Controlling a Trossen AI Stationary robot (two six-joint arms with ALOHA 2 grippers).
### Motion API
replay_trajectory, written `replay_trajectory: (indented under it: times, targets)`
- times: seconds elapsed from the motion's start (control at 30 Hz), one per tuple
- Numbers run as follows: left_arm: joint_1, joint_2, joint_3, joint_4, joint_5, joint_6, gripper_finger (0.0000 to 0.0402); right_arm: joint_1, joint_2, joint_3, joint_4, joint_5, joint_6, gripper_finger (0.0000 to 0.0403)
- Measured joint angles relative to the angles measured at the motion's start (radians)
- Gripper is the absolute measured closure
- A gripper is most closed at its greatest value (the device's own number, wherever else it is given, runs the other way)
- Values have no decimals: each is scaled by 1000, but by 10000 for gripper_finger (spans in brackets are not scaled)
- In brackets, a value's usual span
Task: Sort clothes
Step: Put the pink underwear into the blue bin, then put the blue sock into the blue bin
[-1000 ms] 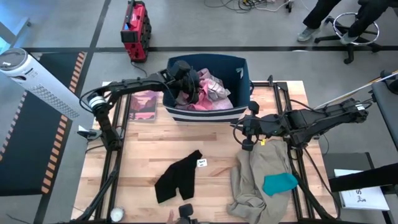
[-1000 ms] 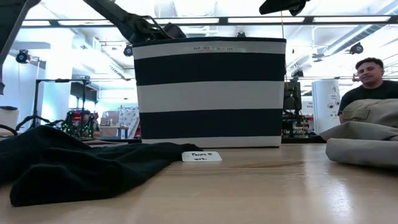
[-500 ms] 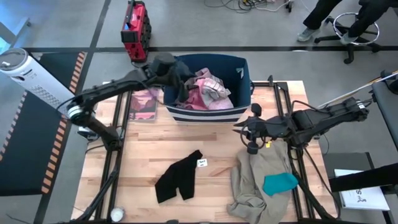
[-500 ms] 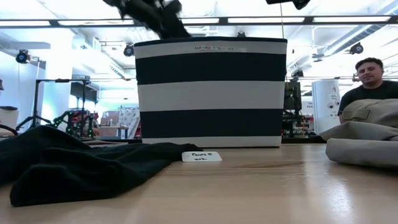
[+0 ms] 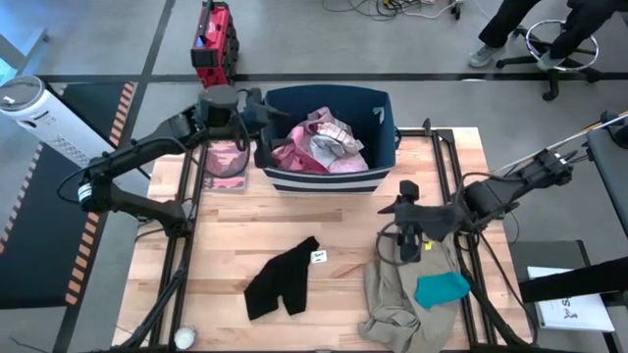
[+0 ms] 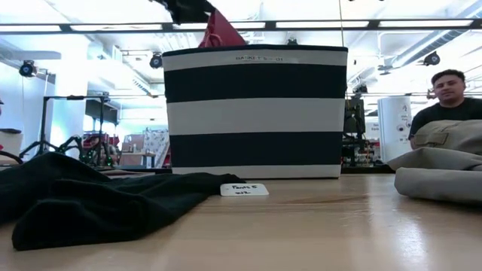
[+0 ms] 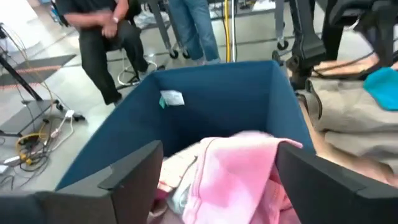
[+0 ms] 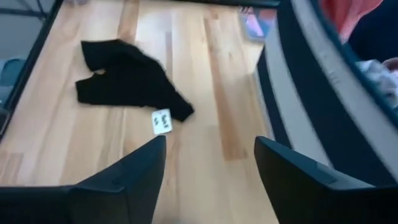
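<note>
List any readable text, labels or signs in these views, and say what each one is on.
Nothing can be read with confidence.
White card on the table by the black garment: two handwritten lines, too blurred.
Navy striped bin: small print on its top band, too small.
White tag inside the bin: no legible text.

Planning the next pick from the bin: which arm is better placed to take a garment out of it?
Probably the left. Its end effector hangs open at the bin's rim, facing the pink garment inside. The right end effector is open over the khaki garment, farther off.
</note>
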Motion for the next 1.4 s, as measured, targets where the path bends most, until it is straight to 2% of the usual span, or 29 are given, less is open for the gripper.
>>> replay_trajectory:
  times: [0.1, 0.27, 0.33, 0.53, 0.67, 0.73, 1.03, 1.2, 1.4]
  targets:
    - [2, 25, -14, 0, -23, 3, 120, 17, 24, 8, 1, 0, 19, 155]
    - [28, 125, -43, -14, -170, 58, 138, 23, 40, 10, 0, 0, 29, 146]
    - [48, 170, -30, -79, -175, 58, 140, 23, 37, 10, 1, 1, 30, 146]
    - [63, 289, 92, -360, -52, 54, 133, 23, 22, 10, 0, -17, 47, 148]
    - [53, 307, 146, -422, 91, 39, 120, 23, 21, 10, -14, -102, 91, 143]
    - [41, 297, 166, -418, 133, 25, 113, 31, 21, 10, -40, -150, 128, 141]
    - [-17, 192, 201, -313, 135, -17, 95, 133, 25, -2, -253, -237, 396, 139]
    - [-65, 99, 142, -249, 135, -39, 101, 210, 25, -82, -267, -322, 563, 145]
    - [-121, -25, 13, -141, 135, -98, 112, 265, 25, -208, -259, -460, 725, 158]
